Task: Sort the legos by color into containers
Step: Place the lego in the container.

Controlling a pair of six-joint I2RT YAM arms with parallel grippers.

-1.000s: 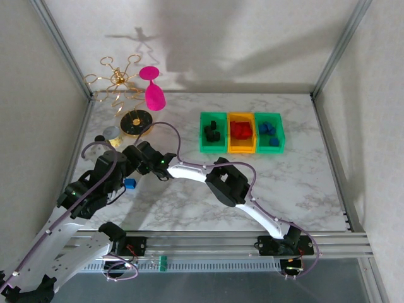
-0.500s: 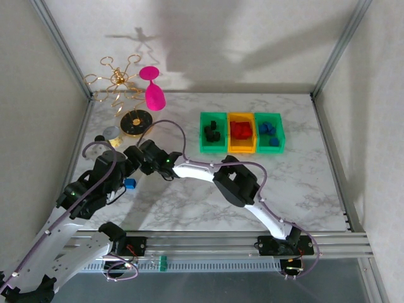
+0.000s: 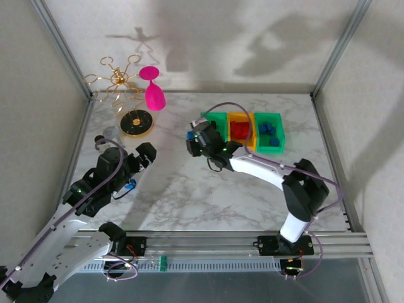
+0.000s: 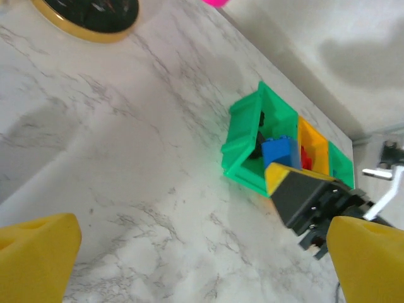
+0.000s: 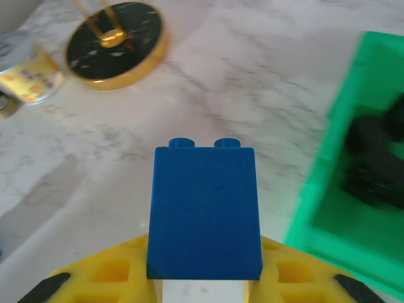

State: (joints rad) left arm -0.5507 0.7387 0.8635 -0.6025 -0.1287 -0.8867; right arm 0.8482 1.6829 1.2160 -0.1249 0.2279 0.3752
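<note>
My right gripper (image 3: pixel 192 137) is shut on a blue lego (image 5: pixel 205 211), held studs forward just left of the left green container (image 5: pixel 328 208). That container holds black legos (image 5: pixel 374 165). Beside it, the orange-yellow container (image 3: pixel 241 146) holds red legos (image 3: pixel 240 130), and the right green container (image 3: pixel 278 134) holds blue legos (image 3: pixel 267 129). My left gripper (image 3: pixel 146 153) hangs open over the left part of the table, its yellow fingers (image 4: pixel 35 252) wide apart with nothing between them. Another blue lego (image 3: pixel 130 185) lies on the marble under the left arm.
A round black-and-gold disc stand (image 3: pixel 136 122) and a small jar (image 3: pixel 111 133) sit at the back left. The disc is the base of a gold wire stand (image 3: pixel 116 79) with a pink goblet on it. Metal frame posts and walls close in the table.
My right arm has swung from beside the left gripper across to the left green container, carrying the blue lego. The left arm has shifted only slightly.
</note>
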